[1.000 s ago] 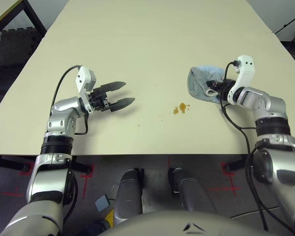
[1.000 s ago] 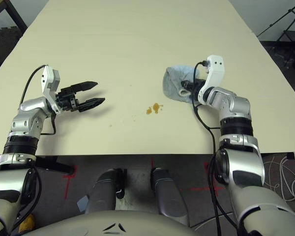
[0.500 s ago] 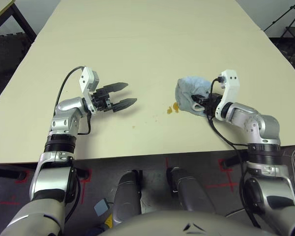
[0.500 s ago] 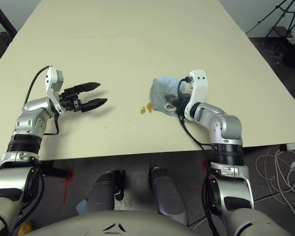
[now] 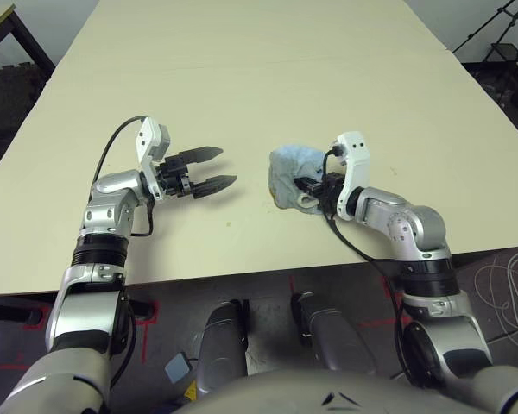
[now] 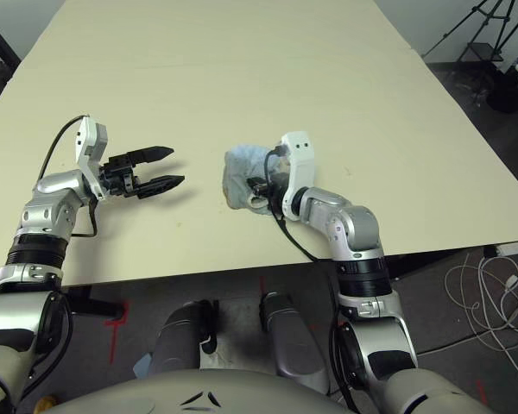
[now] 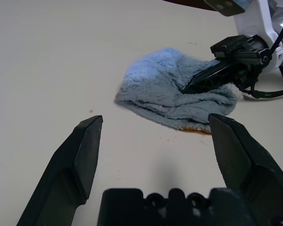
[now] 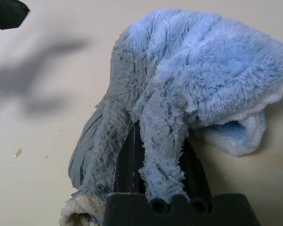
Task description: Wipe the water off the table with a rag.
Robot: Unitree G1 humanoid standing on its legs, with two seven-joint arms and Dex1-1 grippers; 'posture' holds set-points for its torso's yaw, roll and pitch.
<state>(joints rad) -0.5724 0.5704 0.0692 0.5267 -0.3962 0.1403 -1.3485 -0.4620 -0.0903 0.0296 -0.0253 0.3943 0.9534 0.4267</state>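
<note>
Left eye view: your worktop (image 5: 268, 78) is a broad pale beige slab running away from you, smooth and matte, with its near edge just above the robot's forearms.
Rag: your blue-grey rag (image 5: 291, 174) lies bunched on the worktop a little right of centre, near the front edge, with its whitish hem showing at the near side.
Right hand: your right hand (image 5: 312, 185) is clamped on the rag; from the right wrist view the two black fingers (image 8: 127, 162) sit close together with a fold of terry pinched between them, and the cloth drapes over and around them.
Left hand: your left hand (image 5: 214, 167) hovers just above the worktop to the left of the rag, apart from it, its fingers spread wide and holding nothing; its shadow falls on the surface beneath it.
Water: from the left wrist view a thin orange-brown smear (image 7: 198, 131) shows at the rag's near edge, touching the cloth, with a few tiny specks on the beige surface beside it.
Surface marks: you can see one small dot (image 5: 227, 225) on the worktop between the two hands, nearer the front edge.
Room: dark floor (image 5: 488, 276) surrounds the worktop; a black tripod (image 5: 492, 26) stands at the far right, pale cables (image 6: 492, 293) lie coiled on the floor at right, and red tape marks (image 5: 147, 304) show under the front edge.
</note>
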